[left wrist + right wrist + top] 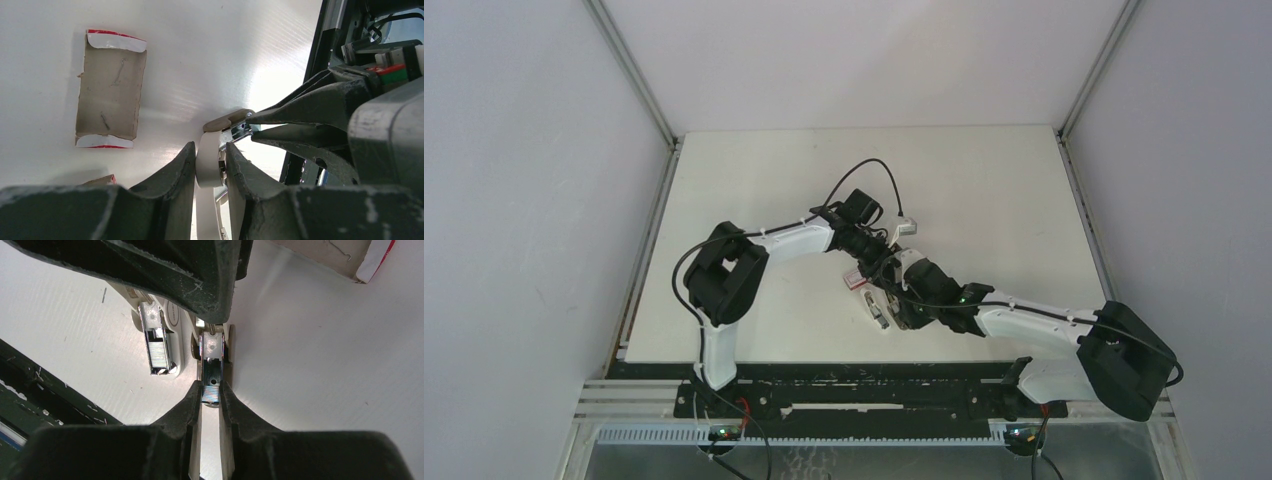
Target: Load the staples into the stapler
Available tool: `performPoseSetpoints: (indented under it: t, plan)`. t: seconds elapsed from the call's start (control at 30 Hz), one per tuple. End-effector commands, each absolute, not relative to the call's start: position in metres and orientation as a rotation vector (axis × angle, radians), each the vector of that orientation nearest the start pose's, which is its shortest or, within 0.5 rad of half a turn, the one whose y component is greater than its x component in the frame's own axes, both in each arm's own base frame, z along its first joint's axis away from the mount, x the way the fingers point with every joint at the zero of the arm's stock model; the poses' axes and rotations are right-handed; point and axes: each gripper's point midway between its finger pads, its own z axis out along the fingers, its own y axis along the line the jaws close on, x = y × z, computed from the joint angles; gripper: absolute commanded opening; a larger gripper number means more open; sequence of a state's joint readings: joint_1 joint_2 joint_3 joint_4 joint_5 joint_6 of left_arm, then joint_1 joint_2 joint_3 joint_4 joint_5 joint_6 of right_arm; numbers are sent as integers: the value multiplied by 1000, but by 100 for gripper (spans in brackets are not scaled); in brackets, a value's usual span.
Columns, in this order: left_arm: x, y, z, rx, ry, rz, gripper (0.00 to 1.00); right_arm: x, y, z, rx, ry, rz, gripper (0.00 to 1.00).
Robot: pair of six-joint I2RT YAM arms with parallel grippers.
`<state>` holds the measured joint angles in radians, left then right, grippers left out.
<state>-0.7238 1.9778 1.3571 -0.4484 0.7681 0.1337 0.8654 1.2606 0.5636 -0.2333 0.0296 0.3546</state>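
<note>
One stapler [209, 172] pinched in left hand [210, 147], tip in right hand [210, 388]

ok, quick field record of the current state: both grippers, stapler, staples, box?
left gripper: closed on the white body of the stapler
right gripper: closed on the stapler's metal upper arm
stapler: hinged open, a second stapler beside it in the right wrist view
staples: grey strip sitting in the open channel
box: open cardboard tray on the table, apart from the stapler, no strip inside
</note>
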Motion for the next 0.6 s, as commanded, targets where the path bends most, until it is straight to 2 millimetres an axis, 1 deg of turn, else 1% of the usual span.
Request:
performPoseSetpoints:
  t: [0.0, 0.33, 0.57]
  plan:
    - [246, -377, 79, 1351, 2195, -1250, 31, 186, 233, 38, -651, 2431, 464, 12]
    - [246, -377, 80, 1343, 2193, -1252, 28, 187, 234, 35, -651, 2439, 461, 10]
    - [245, -377, 80, 1341, 2196, -1251, 28, 188, 229, 30, -644, 2458, 419, 10]
